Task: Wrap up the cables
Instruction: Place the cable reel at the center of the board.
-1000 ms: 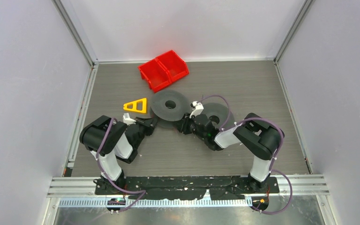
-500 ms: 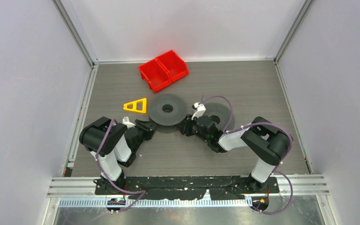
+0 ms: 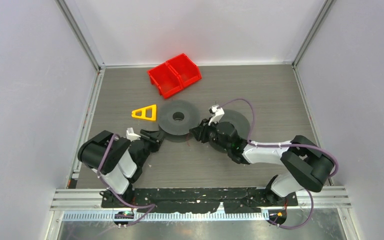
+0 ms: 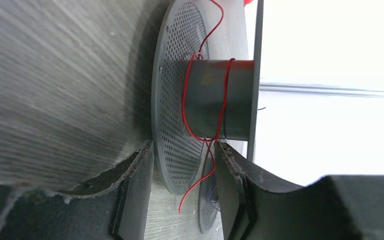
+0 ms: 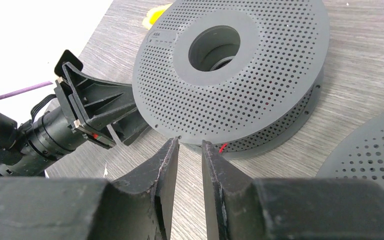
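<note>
The left fingers [image 3: 156, 136] stand wide apart and hold nothing. They straddle the rim of the lower disc of the grey spool [image 4: 207, 100], and the loose tail of the red wire [image 4: 226, 90] hangs in the gap between them, close to one finger. The right fingers [image 3: 196, 132] are only a little apart, with bare counter [image 5: 365, 65] showing in the gap. Their tips sit right at the rim of the spool's upper disc, facing the left fingers, and nothing is visible in their grip. Just beyond the left fingertips the wire makes only a couple of slack turns round the hub, so the wrapping looks barely begun, with the hanging tail left to wind on. A second spool [image 5: 375, 150] lies just beside the right fingers; whether it carries wire cannot be seen.
</note>
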`<state>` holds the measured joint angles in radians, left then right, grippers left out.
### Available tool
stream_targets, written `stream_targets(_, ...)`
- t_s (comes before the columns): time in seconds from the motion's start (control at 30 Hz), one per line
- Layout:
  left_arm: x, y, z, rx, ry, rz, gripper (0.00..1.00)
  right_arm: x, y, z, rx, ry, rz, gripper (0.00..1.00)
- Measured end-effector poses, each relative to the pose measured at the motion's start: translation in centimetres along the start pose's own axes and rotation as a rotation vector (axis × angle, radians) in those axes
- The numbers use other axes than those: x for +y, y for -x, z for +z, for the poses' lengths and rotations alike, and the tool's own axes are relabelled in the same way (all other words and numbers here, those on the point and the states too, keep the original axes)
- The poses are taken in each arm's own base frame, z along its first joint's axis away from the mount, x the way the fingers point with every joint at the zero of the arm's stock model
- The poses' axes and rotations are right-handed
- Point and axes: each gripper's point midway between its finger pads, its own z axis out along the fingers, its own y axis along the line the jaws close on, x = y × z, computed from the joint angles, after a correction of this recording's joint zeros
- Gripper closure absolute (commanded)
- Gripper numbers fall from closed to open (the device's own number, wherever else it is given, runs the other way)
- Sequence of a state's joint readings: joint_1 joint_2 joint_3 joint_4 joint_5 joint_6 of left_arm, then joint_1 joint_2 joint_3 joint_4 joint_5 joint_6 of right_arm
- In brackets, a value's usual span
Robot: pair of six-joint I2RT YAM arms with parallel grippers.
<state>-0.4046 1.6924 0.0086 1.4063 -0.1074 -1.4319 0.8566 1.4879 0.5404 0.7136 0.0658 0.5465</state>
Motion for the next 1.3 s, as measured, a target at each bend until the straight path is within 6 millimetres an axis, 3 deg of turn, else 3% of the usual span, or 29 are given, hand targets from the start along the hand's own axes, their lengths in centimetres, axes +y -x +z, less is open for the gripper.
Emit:
stream_targets(0.17, -1.8, 0.7, -0.1, -0.032, -0.058, 0.016, 0.46, 0.5, 1.1, -0.7, -0.01, 0.003, -0.027, 0.69)
stream_targets(0.4, -4.2, 1.6, -0.6, -0.064, -0.128, 0.031, 0.47, 0.6, 2.3, -1.4, -0.019, -0.018, -0.073, 0.67)
stream_targets(0.87, -3.5, 1.8, -1.5, -0.068, -0.043, -0.061, 0.47, 0.4, 2.9, -1.6, -0.005, -0.045, -0.103, 0.65)
stream_targets(0.97, -3.7, 2.5, -2.3, -0.101, -0.029, -0.029, 0.42, 0.4, 3.2, -1.7, 0.002, -0.055, -0.119, 0.61)
stream_targets(1.07, -3.3, 4.0, -3.0, -0.159, 0.06, 0.1, 0.37, 0.7, 4.2, -1.4, 0.009, -0.066, -0.158, 0.58)
stream_targets(1.17, -6.4, 6.7, -3.5, -0.236, 0.073, 0.239, 0.39, 1.2, 6.0, -1.0, -0.009, -0.066, -0.19, 0.53)
stream_targets(1.3, -10.1, 12.1, -3.7, -0.327, 0.107, 0.356, 0.43, 0.6, 8.4, 1.0, -0.012, -0.089, -0.214, 0.43)
